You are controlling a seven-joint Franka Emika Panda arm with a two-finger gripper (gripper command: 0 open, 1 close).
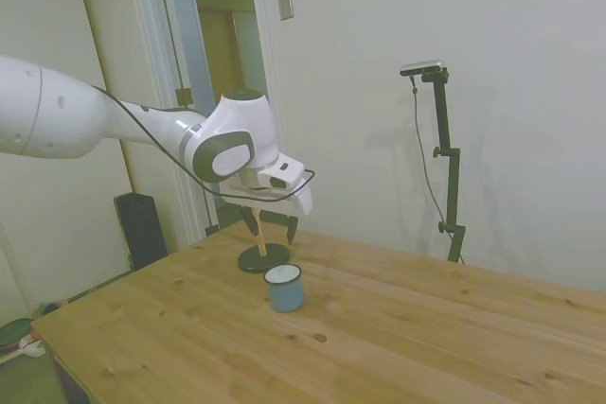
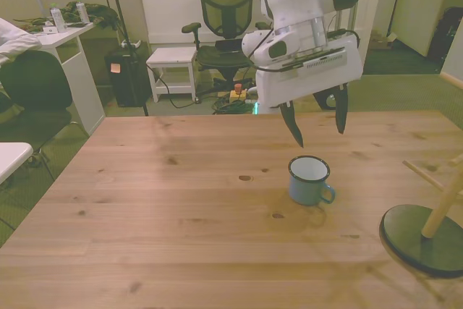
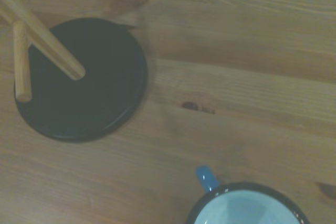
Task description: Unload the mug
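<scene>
You have the mug (image 2: 309,181) standing upright on the tabletop (image 2: 181,208), well in from every edge: small, light blue, white inside, thin dark rim, small handle on its side. The claw (image 2: 316,122) hangs above it, fingers spread apart, holding nothing. The wooden peg stand (image 2: 423,233) on its dark round base sits near the mug, not touching.

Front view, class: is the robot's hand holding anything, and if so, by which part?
Nothing. The hand is open and empty above the mug, which stands upright on the table.
</scene>
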